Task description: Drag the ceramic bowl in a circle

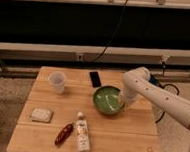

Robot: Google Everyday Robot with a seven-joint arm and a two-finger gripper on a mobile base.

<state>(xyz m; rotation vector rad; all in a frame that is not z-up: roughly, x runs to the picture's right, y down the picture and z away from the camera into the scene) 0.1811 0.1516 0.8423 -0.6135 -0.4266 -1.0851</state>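
The green ceramic bowl sits on the wooden table, right of centre. It is round, shallow and glossy, with a darker rim. My white arm reaches in from the right and bends down to the bowl. The gripper is at the bowl's right rim, touching or just over it.
A translucent white cup stands at the back left. A black phone lies just behind the bowl. A white packet, a red-brown snack bag and a lying bottle are at the front left. A rail and a dark wall run behind the table.
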